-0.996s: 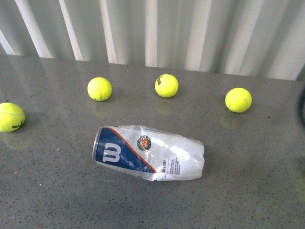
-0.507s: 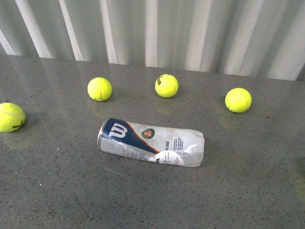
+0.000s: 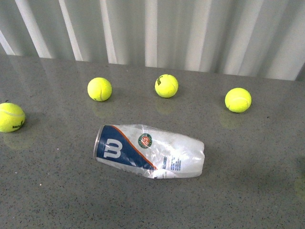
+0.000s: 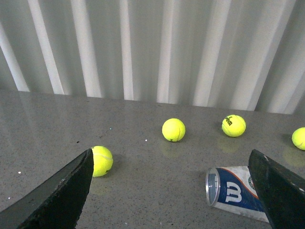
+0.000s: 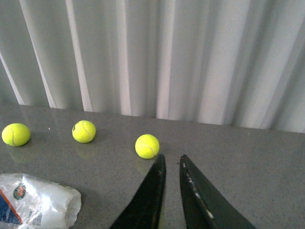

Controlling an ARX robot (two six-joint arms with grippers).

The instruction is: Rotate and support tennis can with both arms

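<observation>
Tennis can (image 3: 148,151) lies untouched on its side mid-way across the table (image 3: 248,191), rim end left, so the approach seems pending: left gripper (image 4: 170,153), spread wide, and right gripper (image 5: 171,157), pinched nearly together on nothing, must both reach it.

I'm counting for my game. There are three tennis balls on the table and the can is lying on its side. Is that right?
Not quite. There are four tennis balls on the table, not three; the front view shows all four. The tennis can is lying on its side, as you said.
</observation>
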